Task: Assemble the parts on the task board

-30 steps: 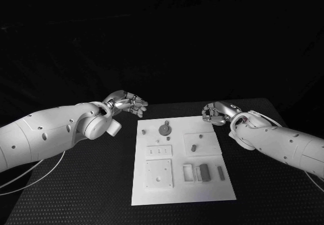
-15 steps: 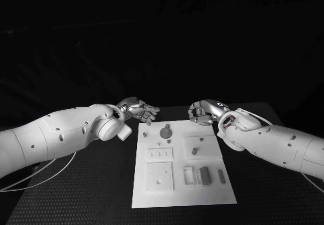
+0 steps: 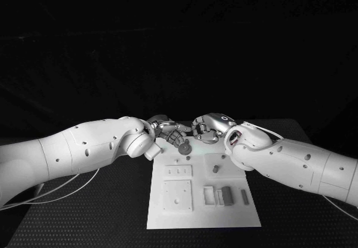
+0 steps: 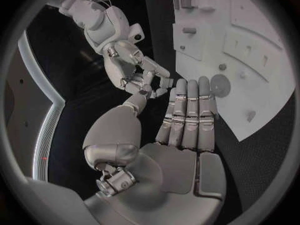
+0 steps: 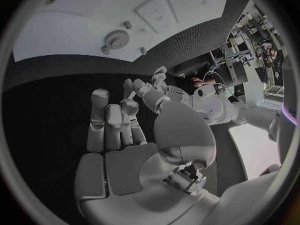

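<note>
The white task board (image 3: pixel 201 214) lies in the middle of the black table. A round grey disc part (image 3: pixel 182 149) sits near its far end, also seen as the disc (image 4: pixel 220 85) and the disc (image 5: pixel 116 37). A small peg (image 3: pixel 214 168) stands mid-board, and two dark blocks (image 3: pixel 226 196) lie near the front right. My left hand (image 3: pixel 170 134) and right hand (image 3: pixel 209 127) hover close together over the board's far edge. The left hand (image 4: pixel 187 120) has straight fingers and holds nothing. The right hand (image 5: pixel 115 130) also holds nothing, its fingers curled.
Raised white plates with recesses sit on the board: a square one (image 3: pixel 177 195), a slotted one (image 3: pixel 177 170) and a small frame (image 3: pixel 208 194). Black table surface (image 3: pixel 89 206) runs on both sides of the board.
Both hands have moved inward toward each other, from beside the board's far corners to just above its far edge near the disc.
</note>
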Controlling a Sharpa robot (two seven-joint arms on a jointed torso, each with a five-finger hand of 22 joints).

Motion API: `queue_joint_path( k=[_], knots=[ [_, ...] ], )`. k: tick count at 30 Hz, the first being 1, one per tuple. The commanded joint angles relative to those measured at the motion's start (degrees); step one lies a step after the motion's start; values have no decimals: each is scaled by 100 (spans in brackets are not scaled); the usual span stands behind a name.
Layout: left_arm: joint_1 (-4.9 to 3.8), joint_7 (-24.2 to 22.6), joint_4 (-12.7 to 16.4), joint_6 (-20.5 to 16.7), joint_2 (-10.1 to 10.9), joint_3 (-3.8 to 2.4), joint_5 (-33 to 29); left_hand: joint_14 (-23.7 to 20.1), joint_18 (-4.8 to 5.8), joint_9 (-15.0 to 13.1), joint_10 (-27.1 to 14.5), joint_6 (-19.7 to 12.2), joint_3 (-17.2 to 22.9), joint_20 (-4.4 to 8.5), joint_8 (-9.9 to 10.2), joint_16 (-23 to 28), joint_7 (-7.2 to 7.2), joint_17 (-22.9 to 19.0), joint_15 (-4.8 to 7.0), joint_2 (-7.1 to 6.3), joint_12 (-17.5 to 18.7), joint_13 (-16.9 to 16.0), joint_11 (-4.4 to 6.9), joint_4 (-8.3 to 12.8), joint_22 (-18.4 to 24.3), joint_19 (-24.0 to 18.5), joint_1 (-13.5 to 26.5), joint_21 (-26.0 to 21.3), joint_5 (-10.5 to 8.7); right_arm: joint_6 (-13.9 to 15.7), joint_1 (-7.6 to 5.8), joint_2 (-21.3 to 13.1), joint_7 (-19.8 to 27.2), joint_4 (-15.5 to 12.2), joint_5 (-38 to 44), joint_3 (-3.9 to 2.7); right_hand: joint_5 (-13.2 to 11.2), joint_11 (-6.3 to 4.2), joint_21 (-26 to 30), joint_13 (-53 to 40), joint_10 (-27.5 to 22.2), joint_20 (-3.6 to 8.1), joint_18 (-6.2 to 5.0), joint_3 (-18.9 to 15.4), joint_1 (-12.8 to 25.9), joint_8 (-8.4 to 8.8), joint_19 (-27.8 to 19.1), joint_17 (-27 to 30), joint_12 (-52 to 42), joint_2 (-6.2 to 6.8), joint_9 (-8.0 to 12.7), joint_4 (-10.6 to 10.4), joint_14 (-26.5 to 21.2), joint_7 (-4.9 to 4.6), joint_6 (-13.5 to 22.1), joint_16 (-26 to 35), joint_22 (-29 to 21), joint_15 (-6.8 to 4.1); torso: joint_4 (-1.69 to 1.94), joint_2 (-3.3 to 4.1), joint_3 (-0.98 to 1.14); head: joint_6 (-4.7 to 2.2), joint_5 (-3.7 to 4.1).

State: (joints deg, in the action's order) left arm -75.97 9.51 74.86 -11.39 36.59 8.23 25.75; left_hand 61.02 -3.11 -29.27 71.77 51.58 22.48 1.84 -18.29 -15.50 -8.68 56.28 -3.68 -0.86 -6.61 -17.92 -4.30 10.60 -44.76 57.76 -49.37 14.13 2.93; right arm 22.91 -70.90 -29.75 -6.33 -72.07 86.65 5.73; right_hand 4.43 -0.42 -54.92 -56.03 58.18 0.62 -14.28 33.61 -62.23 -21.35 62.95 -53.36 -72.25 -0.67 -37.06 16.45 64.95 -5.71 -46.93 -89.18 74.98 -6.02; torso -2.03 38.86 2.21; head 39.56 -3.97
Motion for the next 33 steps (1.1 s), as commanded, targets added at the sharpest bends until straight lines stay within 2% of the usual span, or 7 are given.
queue_joint_path(
  k=[1, 3, 8, 11, 15, 20, 33],
  knots=[
    [-2, 257, 43, 21, -32, 49, 187, 21, -46, 11, 19, 53, -6, 4, 18, 38, -10, 15, -13, -2, 7, -20, -15, -41, -11, 19, 91, -36, -7, -54, 41, 69, -166, -41, 236, 1, 15, -120, -38, 9, -76, 44, -72, -13, -43, -18, -6, 12, -25, 25, -6, 26, 140, 122, -1316, -27, 104, -121, 3, -43, -28, -1, -1],
    [-2, 281, 75, 16, -49, 66, 208, 26, -47, 18, 26, 73, -19, 5, 19, 41, -4, 26, -11, 3, 6, -35, -10, -57, -17, 21, 130, -39, -7, -58, 57, 109, -175, -64, 237, 1, 15, -120, -38, 9, -74, 45, -72, -13, -43, -17, -5, 9, -24, 25, -8, 26, 145, 123, -1316, -26, 103, -122, -2, -53, -37, -3, 8],
    [-2, 333, 98, 27, -90, 88, 277, 27, -48, 25, 23, 80, -29, 6, 24, 46, -1, 35, -10, -5, 10, -46, -9, -62, -21, 19, 155, -43, -8, -45, 72, 151, -193, -129, 260, 1, 15, -122, -39, 10, -71, 47, -72, -12, -43, -15, -3, 18, -22, 26, -10, 26, 142, 124, -1317, -24, 103, -124, 0, -61, -32, 18, 6],
    [-2, 294, 126, 8, -96, 127, 219, 28, -49, 30, 23, 86, -36, 6, 28, 49, 1, 42, -9, -3, 12, -54, -9, -70, -24, 20, 179, -45, -9, -67, 75, 170, -188, -127, 261, 1, 15, -123, -39, 11, -68, 48, -72, -12, -42, -14, -1, 13, -21, 27, -12, 26, 149, 124, -1318, -23, 102, -126, 4, -59, -35, 5, 0],
    [-1, 225, 147, -69, -86, 129, 165, 29, -51, 34, 23, 87, -33, 8, 31, 52, 2, 46, -8, 6, 14, -60, -8, -66, -26, 19, 178, -47, -8, -102, 89, 183, -183, -123, 259, 1, 15, -123, -39, 12, -65, 50, -72, -12, -41, -12, 1, 11, -19, 28, -15, 26, 154, 125, -1320, -21, 101, -127, -1, -55, -40, 3, -3],
    [0, 180, 145, -153, -65, 129, 98, 30, -53, 43, 21, 90, -20, 9, 40, 59, 2, 57, -6, 28, 18, -74, -7, -34, -32, 20, 152, -50, -8, -134, 107, 193, -179, -119, 249, 1, 15, -124, -39, 13, -61, 51, -72, -13, -38, -10, 4, 15, -17, 28, -18, 25, 155, 126, -1321, -19, 100, -129, -8, -46, -26, 12, -7],
    [1, 175, 146, -175, -57, 129, 81, 28, -49, 57, 12, 81, -21, 5, 58, 70, -6, 69, -10, 40, 27, -90, -12, -3, -39, 19, 148, -56, -8, -175, 125, 182, -186, -183, 248, 3, 16, -126, -38, 14, -54, 55, -72, -12, -34, -5, 8, 8, -12, 29, -24, 26, 169, 127, -1324, -15, 99, -132, -5, -46, -31, 27, 0]
  ],
)
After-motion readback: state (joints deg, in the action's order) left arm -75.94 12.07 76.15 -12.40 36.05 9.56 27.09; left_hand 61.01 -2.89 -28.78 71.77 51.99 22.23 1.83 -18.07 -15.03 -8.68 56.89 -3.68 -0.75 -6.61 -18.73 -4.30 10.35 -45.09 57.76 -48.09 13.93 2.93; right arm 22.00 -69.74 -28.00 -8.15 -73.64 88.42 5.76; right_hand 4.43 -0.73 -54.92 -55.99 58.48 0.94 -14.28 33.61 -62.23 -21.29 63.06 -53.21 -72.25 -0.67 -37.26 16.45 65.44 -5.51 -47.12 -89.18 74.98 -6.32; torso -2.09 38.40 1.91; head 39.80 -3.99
